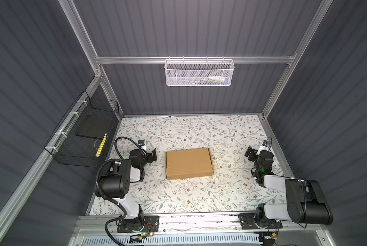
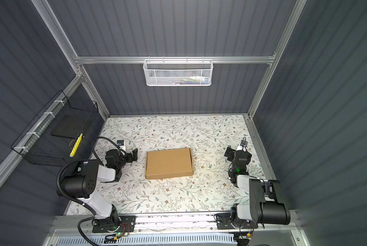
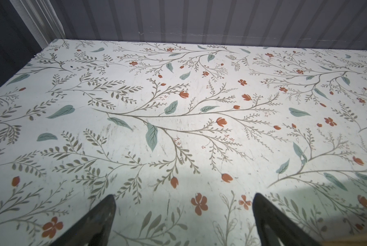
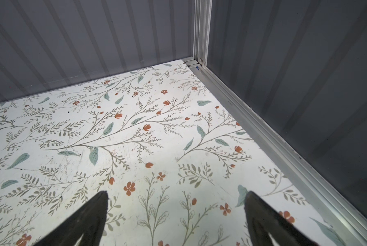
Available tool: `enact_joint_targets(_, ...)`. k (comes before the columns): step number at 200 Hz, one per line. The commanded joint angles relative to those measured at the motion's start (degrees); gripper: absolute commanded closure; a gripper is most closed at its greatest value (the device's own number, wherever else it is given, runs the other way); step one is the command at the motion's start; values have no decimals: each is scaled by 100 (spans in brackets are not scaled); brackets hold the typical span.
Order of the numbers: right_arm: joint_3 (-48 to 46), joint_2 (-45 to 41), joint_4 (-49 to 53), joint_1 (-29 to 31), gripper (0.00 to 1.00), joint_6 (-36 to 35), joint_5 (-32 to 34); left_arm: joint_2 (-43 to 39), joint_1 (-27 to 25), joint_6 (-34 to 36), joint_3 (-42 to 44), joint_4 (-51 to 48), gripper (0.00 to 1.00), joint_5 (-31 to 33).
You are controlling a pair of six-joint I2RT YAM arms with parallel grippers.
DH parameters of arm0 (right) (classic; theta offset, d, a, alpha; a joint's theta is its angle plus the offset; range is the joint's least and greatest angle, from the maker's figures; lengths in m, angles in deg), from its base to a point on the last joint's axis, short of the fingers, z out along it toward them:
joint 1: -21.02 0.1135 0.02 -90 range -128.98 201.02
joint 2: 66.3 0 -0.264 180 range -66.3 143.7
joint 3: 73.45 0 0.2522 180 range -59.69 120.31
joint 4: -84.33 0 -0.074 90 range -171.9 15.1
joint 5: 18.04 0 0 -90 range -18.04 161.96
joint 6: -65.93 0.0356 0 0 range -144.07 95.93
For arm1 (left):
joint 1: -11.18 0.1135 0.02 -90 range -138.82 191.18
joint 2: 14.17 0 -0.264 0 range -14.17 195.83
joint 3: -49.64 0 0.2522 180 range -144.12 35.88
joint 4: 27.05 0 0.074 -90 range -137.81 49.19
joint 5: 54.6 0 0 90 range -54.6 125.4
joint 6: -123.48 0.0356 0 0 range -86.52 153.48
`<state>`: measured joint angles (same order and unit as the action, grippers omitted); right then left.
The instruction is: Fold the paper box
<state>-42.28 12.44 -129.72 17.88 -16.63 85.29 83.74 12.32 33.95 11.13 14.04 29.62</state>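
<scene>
The paper box (image 1: 189, 163) sits mid-counter in both top views, a shallow brown rectangle lying flat on the flowered counter (image 1: 199, 132). Its lid looks down and no loose flaps show, so by my read the folding is as good as done.

Its long axis runs across the scene from one arm toward the other, a touch skewed, with a short end facing each arm.

The left end effector (image 1: 152, 156) hovers just beside the box's left short end, jaws spread wide, nothing between them. Its wrist view shows only printed counter between the tips (image 3: 183, 198), with the far wall (image 3: 221, 19) ahead. So it points past the box, and the cardboard lies off to its right side.

The right end effector (image 1: 249, 152) is also wide open and empty, and stands noticeably farther from the right short end. Its own view (image 4: 176, 193) looks toward the far right corner, so the box is off to its left.

The left arm is clearly the nearer one. Any further press or tuck would call for swinging inward toward that short end.
</scene>
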Motion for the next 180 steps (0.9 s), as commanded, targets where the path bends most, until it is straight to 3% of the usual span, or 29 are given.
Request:
enact_joint_targets(1,46,49,-534,-29,1,-29,-202,35,-36,102,-109,-36,0,55)
enact_joint_targets(19,44,199,-586,-33,1,-86,-408,29,-36,100,-109,-36,0,62)
enact_joint_targets(33,-96,538,-1332,-16,1,-216,-586,35,-36,103,-109,-36,0,67)
enact_joint_targets(49,-7,371,-857,-12,1,-140,-493,32,-36,102,-109,-44,0,73)
enact_joint_targets(64,-65,500,-1195,-12,1,-166,-473,35,-44,102,-111,-45,0,77)
enact_joint_targets(180,-53,458,-1099,-4,1,-170,-475,31,-44,102,-117,-53,0,94)
